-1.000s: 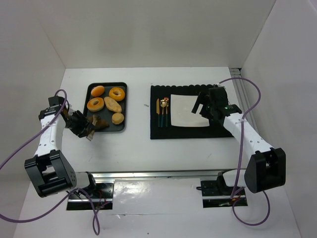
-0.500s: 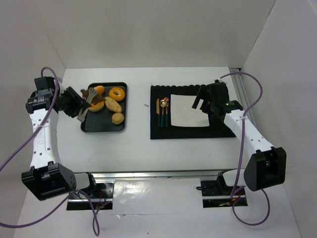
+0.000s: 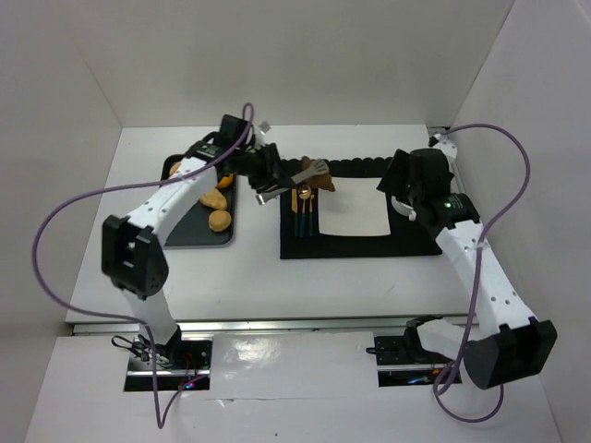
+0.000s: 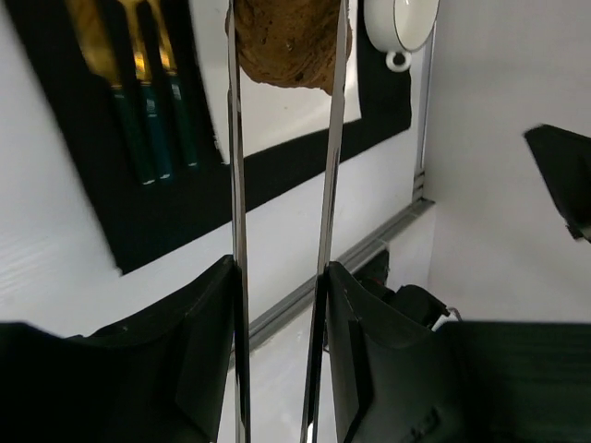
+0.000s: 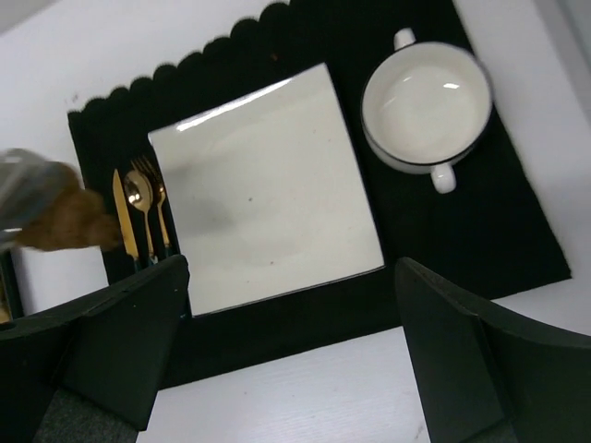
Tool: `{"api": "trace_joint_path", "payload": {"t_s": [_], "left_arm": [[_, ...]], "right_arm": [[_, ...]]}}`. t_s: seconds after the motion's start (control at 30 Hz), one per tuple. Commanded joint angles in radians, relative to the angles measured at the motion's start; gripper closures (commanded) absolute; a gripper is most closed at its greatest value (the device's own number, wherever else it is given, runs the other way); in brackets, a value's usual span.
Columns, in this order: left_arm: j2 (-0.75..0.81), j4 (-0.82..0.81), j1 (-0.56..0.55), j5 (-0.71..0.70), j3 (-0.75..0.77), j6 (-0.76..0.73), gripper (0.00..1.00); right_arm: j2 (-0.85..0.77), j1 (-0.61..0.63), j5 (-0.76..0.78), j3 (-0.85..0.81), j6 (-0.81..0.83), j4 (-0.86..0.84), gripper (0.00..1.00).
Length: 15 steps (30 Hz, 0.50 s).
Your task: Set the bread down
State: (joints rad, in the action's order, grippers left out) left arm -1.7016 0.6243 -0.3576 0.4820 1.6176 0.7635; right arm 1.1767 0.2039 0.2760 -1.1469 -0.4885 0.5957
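Squeezing a pair of metal tongs (image 4: 237, 185), the left pincer (image 4: 282, 277) is closed narrow on the two long blades, and the blades pinch the brown bread (image 4: 286, 46) at their far tips. So it's a grip on a grip. From above, the bread hangs in the air over the left part of the black placemat (image 3: 355, 245), roughly above the gold cutlery (image 3: 303, 205) and right at the left edge of the white square plate (image 3: 355, 217), touching none of them.

This looks like the carry-over, with the set-down to come. To do it well, hold an even squeeze while travelling, since any slack would let the blades spring apart and drop the piece on the forks. Take it further right until it sits over the plate's middle, not its rim. Come down low before letting go, then ease off gently so the blades part and the bread settles rather than rolls. Lift the tips straight up and clear afterwards.

Further out, the right pincer (image 3: 404, 185) stands wide and holds nothing, hovering above the placemat's right side, where its own camera shows the white bowl (image 5: 425, 106) beside the plate. The tray (image 3: 185, 235) with the other bread sits well apart on the left of the worktop (image 3: 277, 277).
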Motion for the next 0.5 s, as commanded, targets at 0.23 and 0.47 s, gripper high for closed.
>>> {"api": "trace_joint_path", "payload": {"t_s": [0.23, 0.47], "left_arm": [[-0.342, -0.259, -0.182, 0.188, 0.228, 0.137, 0.91], [-0.51, -0.206, -0.241, 0.188, 0.372, 0.146, 0.7]], "right_arm": [[-0.155, -0.006, 0.198, -0.097, 0.004, 0.128, 0.0], [-0.143, -0.006, 0.166, -0.085, 0.004, 0.128, 0.0]]}}
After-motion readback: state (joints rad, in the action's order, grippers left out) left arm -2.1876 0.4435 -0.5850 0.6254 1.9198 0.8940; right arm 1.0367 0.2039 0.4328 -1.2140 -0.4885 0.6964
